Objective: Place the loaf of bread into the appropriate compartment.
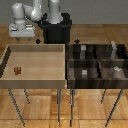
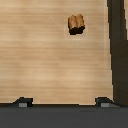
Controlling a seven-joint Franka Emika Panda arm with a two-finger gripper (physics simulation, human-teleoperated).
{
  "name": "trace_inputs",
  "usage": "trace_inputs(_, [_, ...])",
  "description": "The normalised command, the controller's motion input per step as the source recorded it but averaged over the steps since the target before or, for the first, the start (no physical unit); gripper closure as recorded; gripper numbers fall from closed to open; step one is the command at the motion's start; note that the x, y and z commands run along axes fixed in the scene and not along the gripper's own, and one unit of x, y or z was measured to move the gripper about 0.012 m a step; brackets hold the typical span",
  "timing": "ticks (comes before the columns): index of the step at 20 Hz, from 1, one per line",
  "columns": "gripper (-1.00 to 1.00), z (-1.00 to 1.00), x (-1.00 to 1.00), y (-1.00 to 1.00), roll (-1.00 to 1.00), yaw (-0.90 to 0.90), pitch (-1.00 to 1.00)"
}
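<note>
The loaf of bread [image 1: 17, 70] is a tiny tan-brown lump lying on the floor of the light wooden tray [image 1: 35, 47], near the exterior view's left wall. In the wrist view the loaf [image 2: 76, 23] lies well clear of my fingertips [image 2: 22, 101]. My gripper [image 1: 23, 39] [image 2: 63, 102] is open and empty, high above the tray's far left corner. The compartment [image 1: 92, 70] is the near-left section of the dark four-part bin, holding a small grey cube [image 1: 85, 73].
The bin's other sections hold taller grey shapes [image 1: 114, 48] [image 1: 116, 71] [image 1: 83, 49]. The tray's raised walls [image 1: 64, 62] separate it from the bin. A dark wall edge [image 2: 118, 50] shows beside the loaf in the wrist view. The robot base [image 1: 56, 30] stands behind.
</note>
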Motion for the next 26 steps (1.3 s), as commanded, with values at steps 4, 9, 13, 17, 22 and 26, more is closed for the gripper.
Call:
trace_inputs(4, [-1.0, 0.0, 1.0, 0.0, 0.0, 0.0, 0.0])
trace_inputs(9, [-1.0, 0.0, 1.0, 0.0, 0.0, 0.0, 0.0])
trace_inputs(13, [-1.0, 0.0, 0.5, -0.06, 0.0, 0.0, 0.0])
trace_inputs(17, [-1.0, 0.0, 0.25, -0.75, 0.0, 0.0, 0.0])
trace_inputs(22, [-1.0, 0.0, 0.8, 0.2, 0.0, 0.0, 0.0])
trace_inputs(26, [-1.0, -0.5, 0.0, 0.0, 0.0, 0.0, 0.0])
